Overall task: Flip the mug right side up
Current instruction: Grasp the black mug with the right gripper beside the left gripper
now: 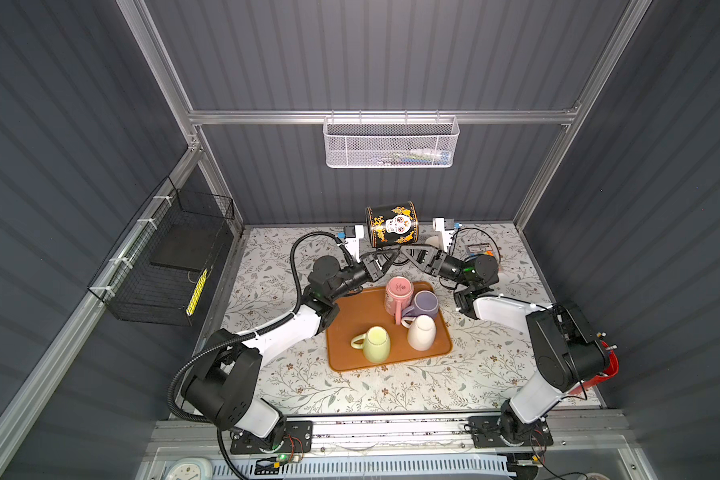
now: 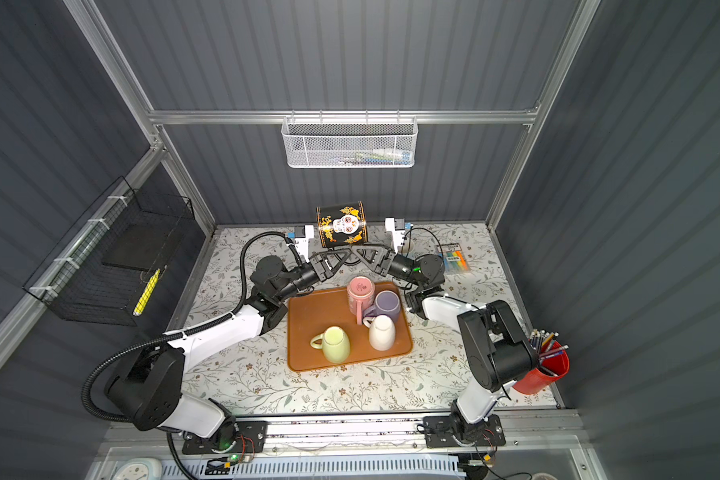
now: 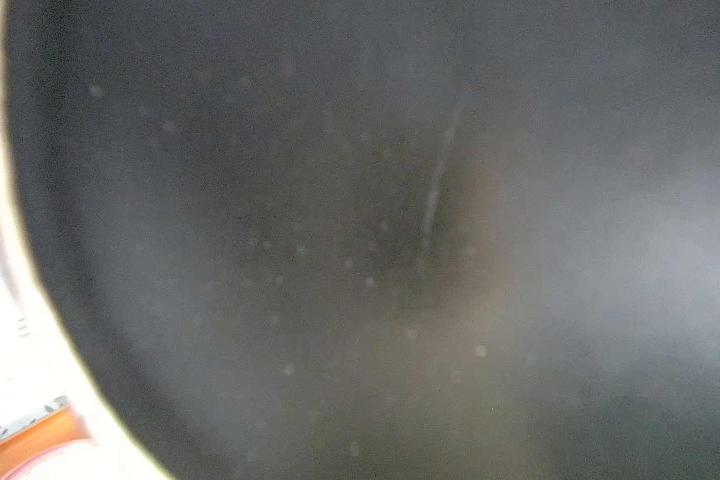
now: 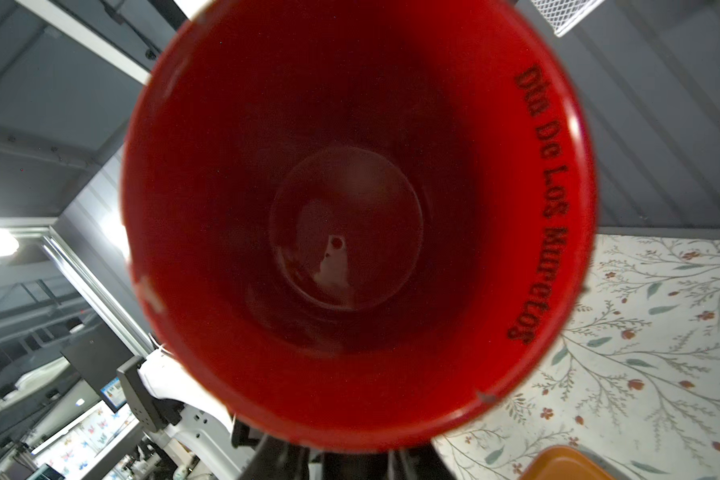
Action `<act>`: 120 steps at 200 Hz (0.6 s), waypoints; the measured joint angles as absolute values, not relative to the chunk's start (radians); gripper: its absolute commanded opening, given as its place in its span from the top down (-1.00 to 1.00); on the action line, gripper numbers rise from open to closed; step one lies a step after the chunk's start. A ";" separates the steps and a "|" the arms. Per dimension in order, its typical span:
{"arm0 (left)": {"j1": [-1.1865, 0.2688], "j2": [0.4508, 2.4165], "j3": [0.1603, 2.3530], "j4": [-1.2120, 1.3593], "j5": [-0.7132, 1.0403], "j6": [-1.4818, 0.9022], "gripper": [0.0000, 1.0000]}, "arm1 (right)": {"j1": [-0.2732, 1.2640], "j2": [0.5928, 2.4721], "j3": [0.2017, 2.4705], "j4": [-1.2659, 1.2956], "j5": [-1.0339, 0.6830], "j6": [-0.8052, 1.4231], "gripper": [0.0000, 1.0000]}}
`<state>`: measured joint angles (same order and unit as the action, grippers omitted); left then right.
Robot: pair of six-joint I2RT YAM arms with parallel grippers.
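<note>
Top views evenly lit, sharp; mug point(image 3: 350, 249) a dark blur at left wrist.

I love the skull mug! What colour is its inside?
The mug is red inside; the right wrist view shows it best.

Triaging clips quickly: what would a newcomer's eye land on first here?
The black skull mug, aloft on its side at the far end of the table, over the meeting left gripper and right gripper. Its red inside fills the right wrist view. Nearer, four pastel mugs crowd the orange tray.
</note>
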<state>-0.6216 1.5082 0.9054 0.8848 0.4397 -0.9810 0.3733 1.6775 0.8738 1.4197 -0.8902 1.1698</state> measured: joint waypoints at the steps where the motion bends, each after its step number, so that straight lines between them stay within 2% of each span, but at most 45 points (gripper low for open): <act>1: -0.622 1.508 0.905 0.886 0.440 -0.981 1.00 | 0.373 1.678 0.874 1.420 -0.890 1.169 0.54; 69: -0.619 1.510 0.900 0.907 0.442 -0.965 1.00 | 0.374 1.678 0.878 1.406 -0.882 1.187 0.97; 93: -0.619 1.510 0.891 0.922 0.439 -0.965 1.00 | 0.376 1.678 0.878 1.404 -0.883 1.187 1.00; 120: -0.619 1.509 0.868 0.950 0.431 -0.965 0.50 | 0.380 1.678 0.877 1.395 -0.886 1.184 1.00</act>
<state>-0.6189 1.5093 0.8680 0.9497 0.4309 -0.9649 0.3798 1.6783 0.8772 1.3949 -0.8864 1.1843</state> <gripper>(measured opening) 0.189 0.196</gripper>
